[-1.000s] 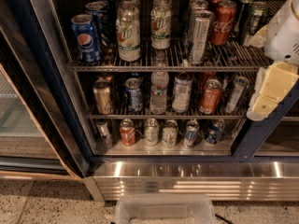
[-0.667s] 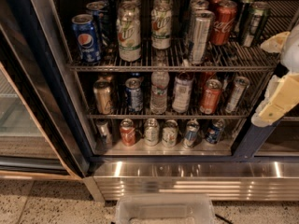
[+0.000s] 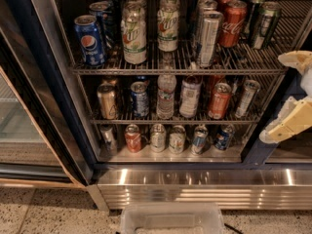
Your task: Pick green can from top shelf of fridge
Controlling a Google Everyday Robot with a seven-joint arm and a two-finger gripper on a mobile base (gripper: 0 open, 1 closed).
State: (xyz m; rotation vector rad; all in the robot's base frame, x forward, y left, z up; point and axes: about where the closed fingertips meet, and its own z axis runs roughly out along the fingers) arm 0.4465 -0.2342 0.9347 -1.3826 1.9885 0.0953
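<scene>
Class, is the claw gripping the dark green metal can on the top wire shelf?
No, the open cream claw hangs at the right edge, apart from the dark green metal can.

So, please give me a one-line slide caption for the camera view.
Open pincer at the fridge's right edge, below the green can on the top shelf.

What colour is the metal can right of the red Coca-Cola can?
Dark green metal can, camera view; cream tool at right edge.
</scene>
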